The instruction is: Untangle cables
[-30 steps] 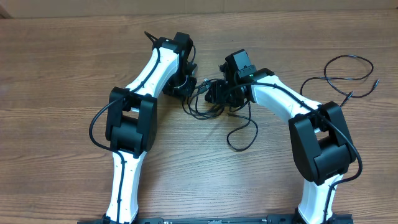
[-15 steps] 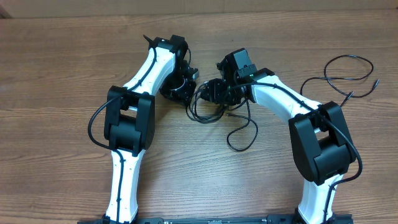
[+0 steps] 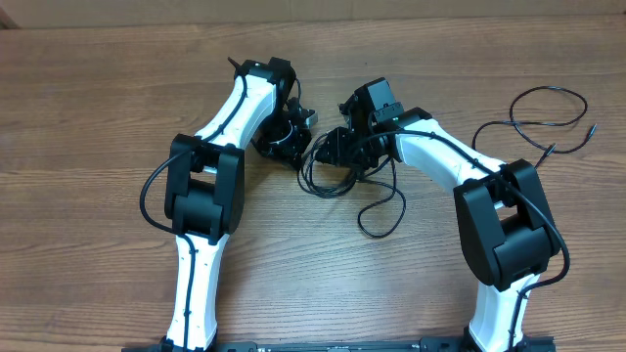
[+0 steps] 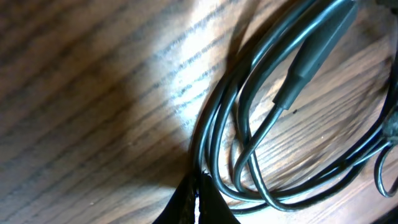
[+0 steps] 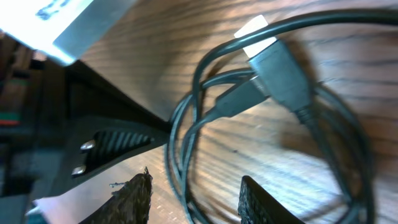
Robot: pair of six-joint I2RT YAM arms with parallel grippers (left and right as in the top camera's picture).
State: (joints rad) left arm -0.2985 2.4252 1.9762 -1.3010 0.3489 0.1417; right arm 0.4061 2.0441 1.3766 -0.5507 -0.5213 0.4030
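The cables (image 3: 333, 176) lie knotted in black loops on the wooden table, between my two grippers. The left gripper (image 3: 296, 137) is at the bundle's left edge. In the left wrist view, strands of the cables (image 4: 249, 143) run into the tips of that gripper (image 4: 199, 186), which is shut on them. My right gripper (image 3: 337, 147) stands over the bundle's top. Its jaws (image 5: 199, 199) are open, with strands of the cables (image 5: 180, 162) passing between the fingers (image 5: 134, 199). A silvery plug (image 5: 255, 34) on a black body lies just ahead.
A separate thin black cable (image 3: 548, 117) lies looped at the far right of the table. A loose tail (image 3: 381, 220) of the bundle curls toward the front. The left gripper's black body (image 5: 93, 146) shows close by in the right wrist view.
The left gripper has moved a little right and toward the front. The right gripper's jaws have narrowed somewhat around the strands.
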